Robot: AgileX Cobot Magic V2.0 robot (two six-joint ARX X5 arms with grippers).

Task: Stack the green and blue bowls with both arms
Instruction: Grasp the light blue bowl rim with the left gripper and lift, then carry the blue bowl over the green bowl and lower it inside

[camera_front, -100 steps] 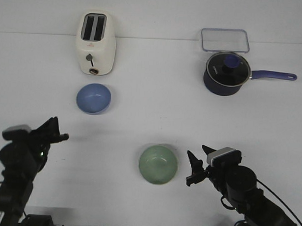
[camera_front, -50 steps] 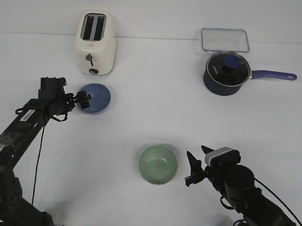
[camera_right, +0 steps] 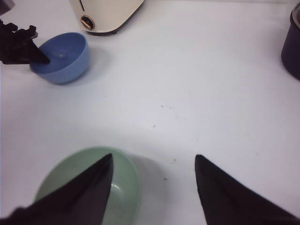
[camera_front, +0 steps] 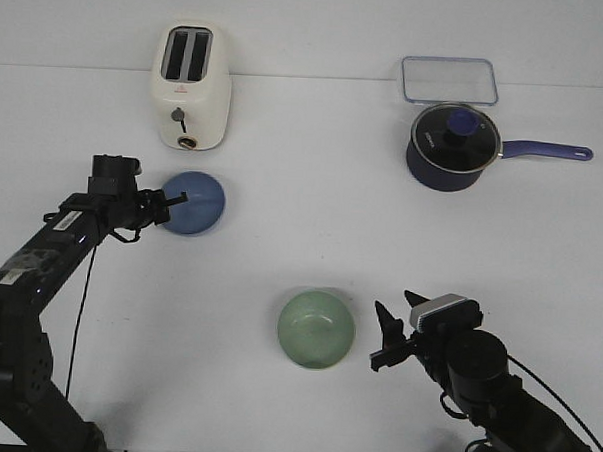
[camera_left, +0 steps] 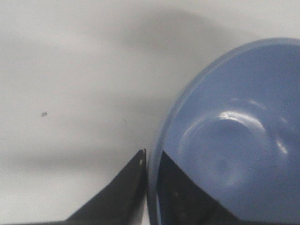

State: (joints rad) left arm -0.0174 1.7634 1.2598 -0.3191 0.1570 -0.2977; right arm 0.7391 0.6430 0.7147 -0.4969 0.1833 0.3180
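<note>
At the near right, the right gripper (camera_front: 391, 337) hangs just beside the green bowl (camera_front: 317, 329), fingers spread apart and touching nothing. The green bowl sits near centre on the table (camera_front: 312, 206). Farther left, the left gripper (camera_front: 172, 202) has its fingers closed on the left rim of the blue bowl (camera_front: 194, 202), one finger inside and one outside, in front of the toaster (camera_front: 192, 85). The step in hand appears to be the grasp of the blue bowl. The next move likely calls for lifting it clear and carrying it near and right, over the green bowl.
</note>
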